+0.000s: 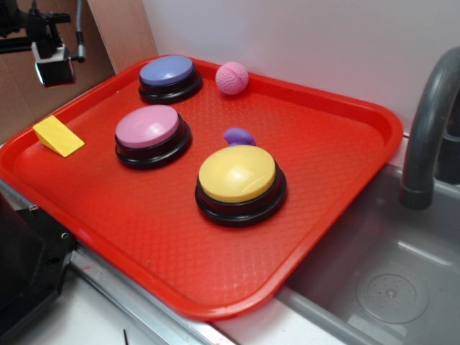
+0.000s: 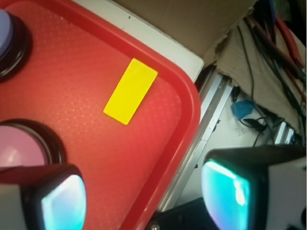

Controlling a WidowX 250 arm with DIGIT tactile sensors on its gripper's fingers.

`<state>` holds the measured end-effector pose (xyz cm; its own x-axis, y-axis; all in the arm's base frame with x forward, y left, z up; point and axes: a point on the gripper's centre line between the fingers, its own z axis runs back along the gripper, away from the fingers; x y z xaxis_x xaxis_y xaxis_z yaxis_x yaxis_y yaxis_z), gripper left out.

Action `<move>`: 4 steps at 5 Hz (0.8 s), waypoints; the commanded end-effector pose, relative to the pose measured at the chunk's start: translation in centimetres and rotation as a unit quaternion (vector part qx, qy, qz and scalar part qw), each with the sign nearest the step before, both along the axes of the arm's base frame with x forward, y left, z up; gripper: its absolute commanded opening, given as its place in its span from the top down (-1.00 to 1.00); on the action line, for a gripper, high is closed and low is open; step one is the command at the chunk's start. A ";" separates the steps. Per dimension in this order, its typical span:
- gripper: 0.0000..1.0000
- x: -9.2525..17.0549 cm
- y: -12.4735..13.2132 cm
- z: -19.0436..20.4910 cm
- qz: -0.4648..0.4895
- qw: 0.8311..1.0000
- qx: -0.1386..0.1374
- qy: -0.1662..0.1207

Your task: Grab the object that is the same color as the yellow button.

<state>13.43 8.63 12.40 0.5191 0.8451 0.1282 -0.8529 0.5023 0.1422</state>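
Red tray [image 1: 338, 144] sits on the surface beside a grey sink [image 1: 388, 273], faucet [image 1: 431, 122] at right. Yellow wedge block [image 1: 58, 135] lies near the tray's left rim, flat faces, well apart from the yellow button [image 1: 238, 175], nothing touching it. Yellow button has a pale yellow dome on a black base, near the tray's middle toward the front. Pink button [image 1: 149, 128] sits between the wedge and the yellow button; blue-purple button [image 1: 168, 73] is behind it near the back rim. Pink textured ball [image 1: 231, 77] just right of the blue-purple button. Small purple thing [image 1: 239, 136] sits just behind the yellow button, partly hidden by it, shape unclear. In the exterior view the gripper [image 1: 54, 65] hangs at top left, over the tray's front left edge, above and in front of the wedge, not touching anything. Wrist view: jaws spread apart with nothing between them, one fingertip pad [image 2: 64, 203] over the tray, the other beyond the rim; gripper [image 2: 144, 196] midpoint is over the tray edge. Wedge [image 2: 130, 91] appears there as a yellow rectangle ahead of the jaws, close to the rim, clear of them. Pink button edge [image 2: 19, 146] at left, blue-purple button edge [image 2: 7, 40] at top left. Cardboard [image 2: 192, 24] and cables [image 2: 268, 62] lie outside the tray.
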 end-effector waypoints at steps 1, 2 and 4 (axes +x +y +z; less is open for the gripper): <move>-1.00 -0.8 0.1 0.7 -0.001 1.000 0.005 -0.010; -1.00 -1.5 2.2 -1.2 0.062 0.998 0.022 0.011; -1.00 0.0 4.3 -3.8 0.083 0.996 0.019 -0.015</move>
